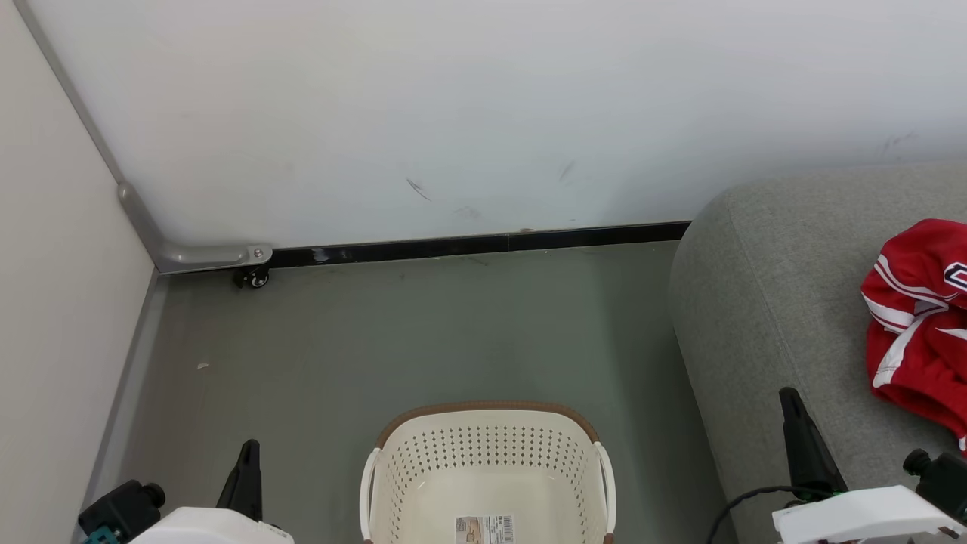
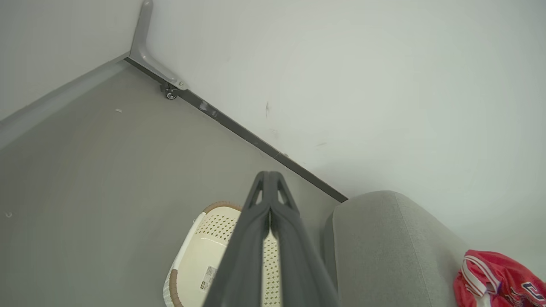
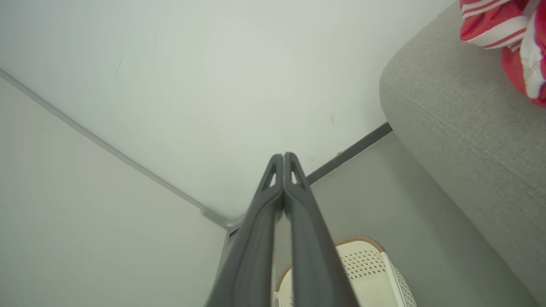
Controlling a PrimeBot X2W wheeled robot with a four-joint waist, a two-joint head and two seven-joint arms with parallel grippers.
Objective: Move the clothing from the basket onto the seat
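My left gripper (image 1: 248, 451) is at the lower left of the head view, over the grey floor (image 1: 378, 340). Its two dark fingers are pressed together tip to tip and grip nothing. My right gripper (image 1: 789, 395) is at the lower right, in front of the seat (image 1: 763, 287). Its jaws are likewise fully closed and empty.

The clothing (image 1: 916, 325) lies on top of the seat as a crumpled red heap with white stripes and a bit of dark lettering. It is to the right of my right gripper and farther up the head view, apart from it and not touching it. It is well apart from my left gripper, with the basket (image 1: 483, 442) and part of the seat between them.

The basket stands on the floor between my two grippers, just left of the seat. Its inside bottom is bare except for a label sticker (image 1: 484, 529).

By count I see two grippers, one basket, one seat and one sticker. There is one red heap, and I cannot tell how many garments are in it. Behind all this are a pale wall (image 1: 453, 113) and one small caster wheel (image 1: 255, 278) in the corner.
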